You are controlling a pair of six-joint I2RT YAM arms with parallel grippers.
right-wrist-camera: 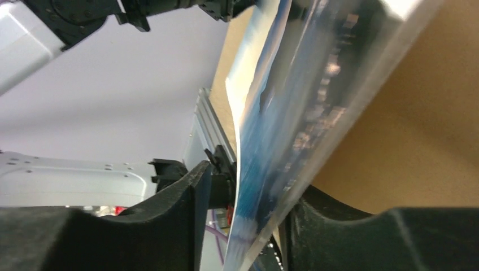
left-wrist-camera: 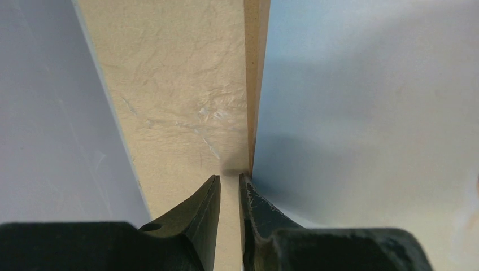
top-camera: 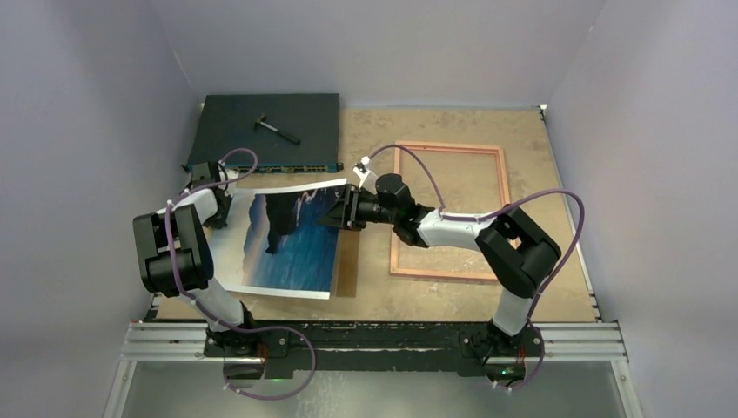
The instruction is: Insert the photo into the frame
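Observation:
The photo (top-camera: 287,239), blue with a pale border, hangs over the table's left half, its far right corner curled up. My right gripper (top-camera: 342,209) is open at its right edge. In the right wrist view the sheet (right-wrist-camera: 271,141) runs between the fingers of that gripper (right-wrist-camera: 251,180), with a gap on the left side. My left gripper (top-camera: 218,207) sits at the photo's left edge. Seen from its wrist, that gripper (left-wrist-camera: 229,179) is closed to a narrow slit beside a brown board edge (left-wrist-camera: 257,68); what it holds is unclear. The pink frame (top-camera: 448,147) lies flat at the right.
A brown backing board (top-camera: 348,261) lies under the photo's right side. A dark flat electronics box (top-camera: 261,131) sits at the back left with a small black tool (top-camera: 277,129) on it. The table's left edge and the wall run close to the left arm.

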